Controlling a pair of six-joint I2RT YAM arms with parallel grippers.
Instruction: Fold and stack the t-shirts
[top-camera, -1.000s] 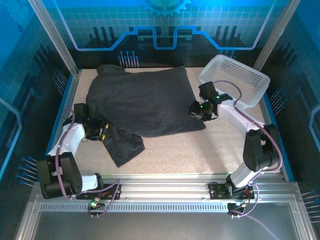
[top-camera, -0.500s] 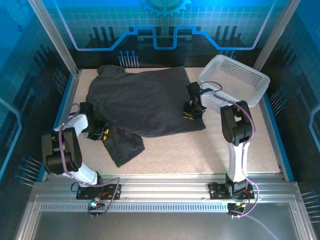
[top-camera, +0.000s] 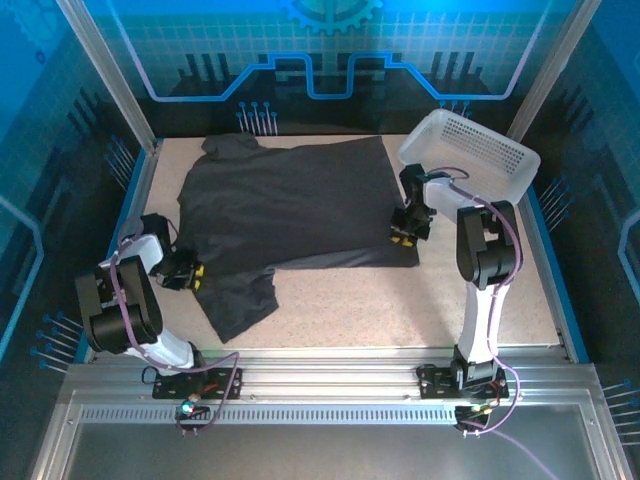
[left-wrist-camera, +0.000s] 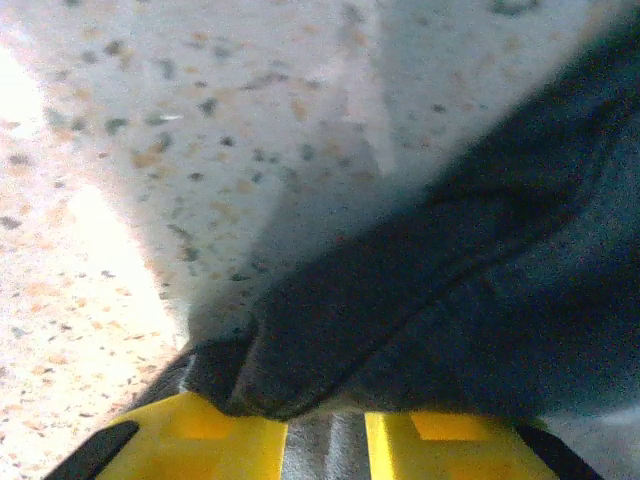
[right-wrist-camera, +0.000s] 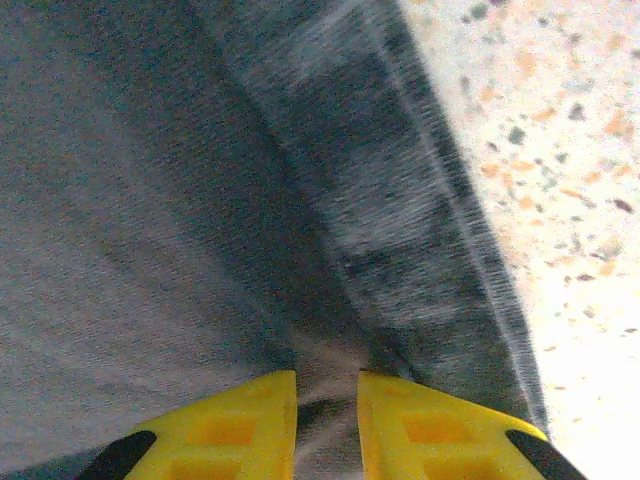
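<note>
Counter (top-camera: 350, 305): speckled beige, matte.
Basket (top-camera: 508, 192): white perforated plastic, at the counter's 2 o'clock corner.
Back panel (top-camera: 330, 50): blue, line pattern, 12 o'clock.
Rail (top-camera: 320, 382): slotted aluminium, along the 6 o'clock edge.

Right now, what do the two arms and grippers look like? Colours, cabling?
The left arm and right arm have white links and black joint housings, each trailed by a purple cable. The left gripper and right gripper carry yellow fingers with black at the outer edges. No markings legible.
</note>
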